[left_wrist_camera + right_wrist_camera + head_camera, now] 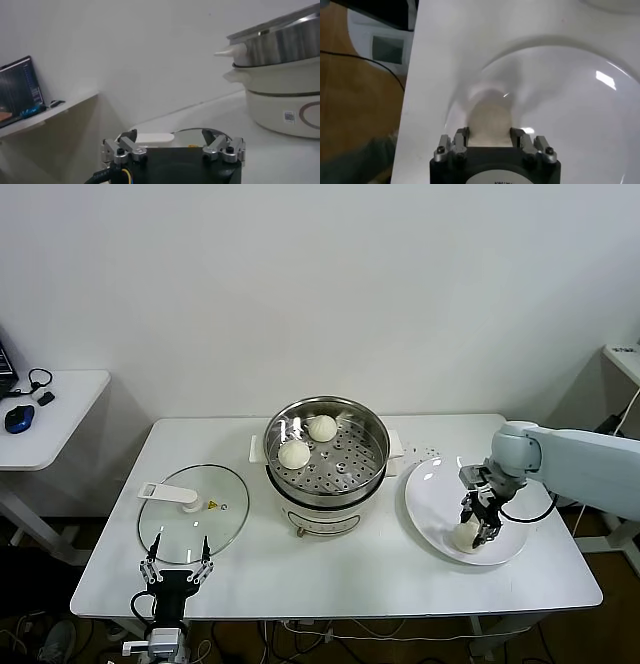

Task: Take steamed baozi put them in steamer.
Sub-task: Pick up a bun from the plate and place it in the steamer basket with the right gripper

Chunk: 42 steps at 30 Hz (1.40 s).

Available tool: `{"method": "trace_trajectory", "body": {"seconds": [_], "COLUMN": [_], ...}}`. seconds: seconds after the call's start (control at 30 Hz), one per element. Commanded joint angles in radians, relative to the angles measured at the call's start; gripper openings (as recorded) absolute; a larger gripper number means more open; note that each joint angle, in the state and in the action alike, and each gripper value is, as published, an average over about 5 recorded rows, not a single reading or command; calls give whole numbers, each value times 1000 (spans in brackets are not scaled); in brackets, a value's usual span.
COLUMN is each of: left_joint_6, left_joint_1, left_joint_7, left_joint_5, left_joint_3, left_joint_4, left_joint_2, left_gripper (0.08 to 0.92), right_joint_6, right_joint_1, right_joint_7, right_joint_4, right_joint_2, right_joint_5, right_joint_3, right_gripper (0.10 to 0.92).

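- Right gripper [474, 527]: down over the white plate [432, 484] near the table's right edge. In the right wrist view the fingers [461, 137] sit close against both sides of one baozi [490, 120]. They appear closed onto it, though the contact points themselves are hidden behind the gripper body.
- That baozi rests toward the front-right part of the plate. Whether it has left the plate surface cannot be told.
- Steamer [327, 459]: stands at the table's centre, open. Two baozi lie on its perforated tray, one toward the rear [322, 427] and one just left of it, nearer the front [294, 454]. The two are close together; contact between them cannot be confirmed.
- Glass lid [192, 512]: flat on the table toward the front-left corner, well apart from the steamer.
- Left gripper [176, 566]: parked at the front edge just beside the lid, fingers spread apart, holding nothing.
- Handling assessment: the bun is judged light, soft and easily dented, with a smooth skin that may slip. Hold should be across the widest part of the dome, with light pressure.
- Risk: squeezing harder would likely deform it.
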Motion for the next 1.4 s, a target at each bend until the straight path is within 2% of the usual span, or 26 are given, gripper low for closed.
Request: {"method": "trace_trajectory", "body": {"seconds": [0.03, 0.27, 0.77, 1.1, 1.4], "left_joint_6": [4, 1, -2, -3, -5], "left_joint_1": [-3, -2, -5, -3, -4], "left_joint_7": [2, 2, 0, -3, -8], "left_joint_5": [2, 2, 1, 2, 3], "left_joint_3": [9, 12, 12, 11, 13], "left_joint_4": [-3, -3, 2, 2, 2], "left_joint_2": [-10, -6, -6, -9, -14], "left_gripper": [823, 823, 823, 823, 823], "right_joint_6": [32, 93, 400, 791, 909], "right_joint_1": [234, 432, 598, 582, 438], "right_joint_7": [-17, -36, -17, 23, 80], "right_joint_4": [84, 120, 69, 34, 0], "right_joint_2": [14, 81, 238, 360, 480], "right_joint_5": [38, 107, 138, 75, -55], "right_joint_3": [-153, -263, -225, -153, -36], "right_gripper": [568, 568, 571, 573, 582]}}
